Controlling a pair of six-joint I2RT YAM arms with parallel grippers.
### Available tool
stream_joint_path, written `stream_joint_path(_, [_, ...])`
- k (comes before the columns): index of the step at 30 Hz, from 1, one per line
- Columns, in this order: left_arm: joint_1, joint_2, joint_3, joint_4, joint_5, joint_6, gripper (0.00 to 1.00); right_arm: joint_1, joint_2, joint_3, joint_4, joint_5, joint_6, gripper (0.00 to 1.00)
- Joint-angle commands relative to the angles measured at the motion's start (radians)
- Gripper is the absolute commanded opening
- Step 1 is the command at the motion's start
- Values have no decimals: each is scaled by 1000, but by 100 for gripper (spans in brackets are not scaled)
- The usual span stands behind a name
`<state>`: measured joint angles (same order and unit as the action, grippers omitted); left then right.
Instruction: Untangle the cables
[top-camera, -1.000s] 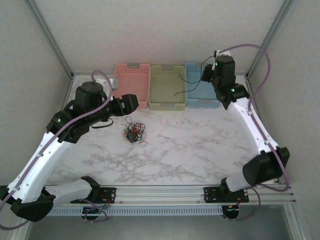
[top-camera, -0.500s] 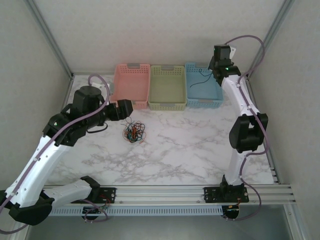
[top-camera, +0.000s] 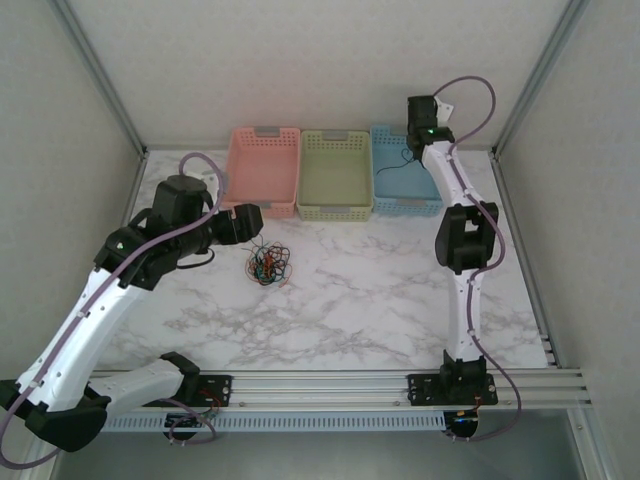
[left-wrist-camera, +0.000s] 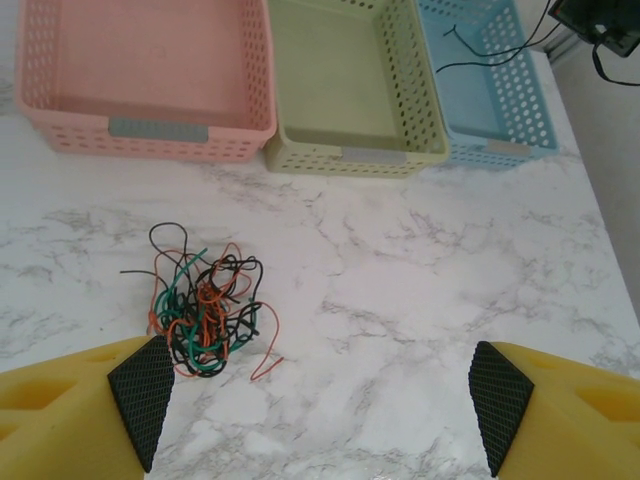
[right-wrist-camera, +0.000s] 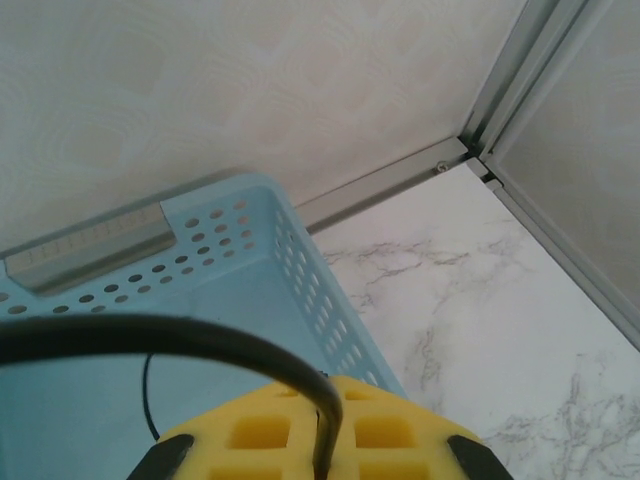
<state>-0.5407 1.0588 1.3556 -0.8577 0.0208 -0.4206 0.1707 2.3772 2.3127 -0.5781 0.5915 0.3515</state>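
Two arms shared the sorting step: the right gripper, fingers pinched shut on one black cable, held it over the blue basket, the wire's free end trailing inside. The left gripper, jaws spread wide and empty, hovered just short of the tangle of black, red-orange and green cables on the marble table, in front of the pink basket. By this reading, the next move called for the right fingers to part and drop the wire, then for one strand at the tangle's edge to be drawn clear without dragging the knot.
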Motion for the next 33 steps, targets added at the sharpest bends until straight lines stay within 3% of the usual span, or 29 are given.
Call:
stream_joint_path(1, [21,-2,-19,12,17,16,80,-6,63,88,-52,40,-20,6])
stream_joint_path(10, [60,-5,-47,24,43,23,80,-5,102,97,-76,-31,-67,25])
stream_joint_path(14, [67,-6,-55,30,51,23,80,-6,72,102,-129,-97,-78,43])
stream_joint_path(19, [68,-8,-69,43,60,14,80,-5,7,97,-215,-195,-72,48])
stream_joint_path(25, [68,-29,-93,52,61,0,80,-3,-131,-2,-225,-423,-100,48])
stream_joint_path(33, [68,-83,-122,47,53,-15,80,-6,-375,-168,-196,-474,-106,50])
